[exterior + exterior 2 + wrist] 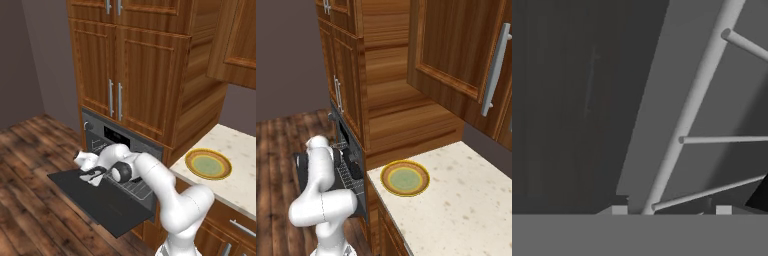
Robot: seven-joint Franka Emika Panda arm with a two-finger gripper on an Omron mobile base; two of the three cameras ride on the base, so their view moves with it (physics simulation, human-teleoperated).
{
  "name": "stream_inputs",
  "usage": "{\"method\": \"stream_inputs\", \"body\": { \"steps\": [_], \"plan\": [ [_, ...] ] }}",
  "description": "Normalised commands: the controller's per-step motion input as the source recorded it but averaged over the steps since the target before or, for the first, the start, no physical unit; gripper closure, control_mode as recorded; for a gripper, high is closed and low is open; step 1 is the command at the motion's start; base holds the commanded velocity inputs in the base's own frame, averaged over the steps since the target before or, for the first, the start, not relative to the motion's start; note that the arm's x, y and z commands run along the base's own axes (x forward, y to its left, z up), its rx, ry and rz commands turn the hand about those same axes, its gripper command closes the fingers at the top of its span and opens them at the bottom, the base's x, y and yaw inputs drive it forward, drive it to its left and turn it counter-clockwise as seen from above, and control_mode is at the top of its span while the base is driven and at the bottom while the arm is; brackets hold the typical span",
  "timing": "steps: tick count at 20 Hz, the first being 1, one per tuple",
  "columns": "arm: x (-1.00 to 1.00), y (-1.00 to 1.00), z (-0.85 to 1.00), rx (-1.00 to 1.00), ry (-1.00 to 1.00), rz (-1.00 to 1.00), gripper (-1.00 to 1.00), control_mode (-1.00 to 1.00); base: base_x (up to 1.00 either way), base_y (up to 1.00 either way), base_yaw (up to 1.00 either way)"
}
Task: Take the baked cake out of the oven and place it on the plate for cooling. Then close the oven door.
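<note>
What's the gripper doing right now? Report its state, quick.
Gripper: at the oven mouth, over the open oven door; open or shut cannot be told, nothing visibly held.

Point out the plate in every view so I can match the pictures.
Left base view: plate at right of centre, on the pale counter.
Right base view: plate at lower centre, on the counter's near-left corner.
Hand view: not in it; wire rack bars there.
Shared landmark: the open oven door.
</note>
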Motion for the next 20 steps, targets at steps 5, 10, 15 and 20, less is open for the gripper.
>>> {"method": "stream_inputs", "body": {
  "steps": [5, 10, 15, 20],
  "plan": [
    [-0.93, 0.89, -0.68, 0.00, 0.14, 0.02, 1.00, -1.00, 0.00, 0.00, 0.00],
    [-0.89, 0.88, -0.70, 0.00, 0.14, 0.02, 1.00, -1.00, 0.00, 0.00, 0.00],
    [-0.72, 0.70, -0.50, 0.00, 0.13, 0.00, -1.00, -1.00, 0.00, 0.00, 0.00],
    [-0.39, 0.30, 0.06, 0.00, 0.10, 0.00, -1.00, -1.00, 0.00, 0.00, 0.00]
  ]
}}
